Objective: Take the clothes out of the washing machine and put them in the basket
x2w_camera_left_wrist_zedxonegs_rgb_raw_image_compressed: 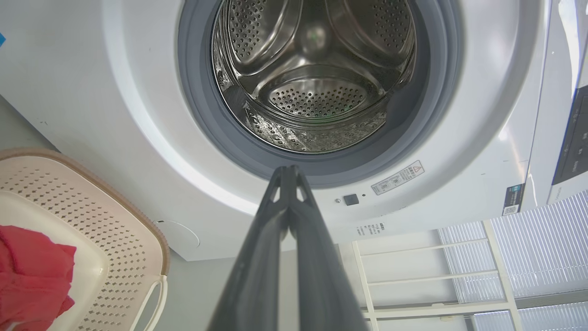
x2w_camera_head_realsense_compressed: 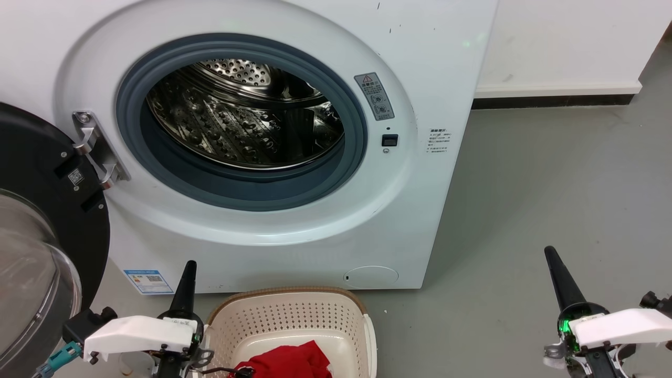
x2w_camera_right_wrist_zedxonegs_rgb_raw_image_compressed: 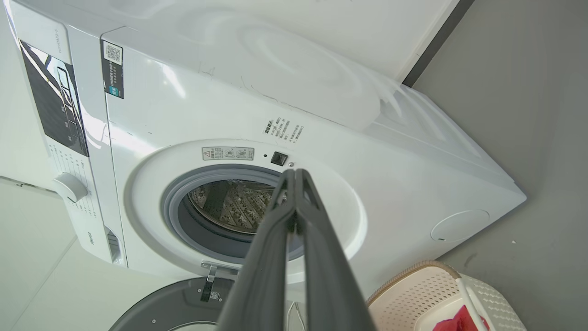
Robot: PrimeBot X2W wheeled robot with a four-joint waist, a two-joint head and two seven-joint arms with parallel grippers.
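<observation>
The white washing machine (x2w_camera_head_realsense_compressed: 430, 63) stands with its door (x2w_camera_head_realsense_compressed: 37, 220) swung open to the left; the steel drum (x2w_camera_head_realsense_compressed: 247, 121) behind the grey porthole rim shows bare metal. On the floor in front sits the cream basket (x2w_camera_head_realsense_compressed: 283, 315) with red clothes (x2w_camera_head_realsense_compressed: 289, 362) lying inside. The clothes (x2w_camera_left_wrist_zedxonegs_rgb_raw_image_compressed: 32, 276) also lie in the basket (x2w_camera_left_wrist_zedxonegs_rgb_raw_image_compressed: 105, 239) at the left wrist view's lower left. My left gripper (x2w_camera_head_realsense_compressed: 188, 268) is shut and empty, just left of the basket. Far to the right, over the floor, my right gripper (x2w_camera_head_realsense_compressed: 551, 257) is shut and empty too.
Grey floor (x2w_camera_head_realsense_compressed: 551, 184) stretches to the right of the machine up to a white wall with a dark skirting (x2w_camera_head_realsense_compressed: 556, 100). The open door's glass bowl (x2w_camera_head_realsense_compressed: 26, 278) bulges out close to my left arm. A white shelf frame (x2w_camera_left_wrist_zedxonegs_rgb_raw_image_compressed: 413, 266) shows in the left wrist view.
</observation>
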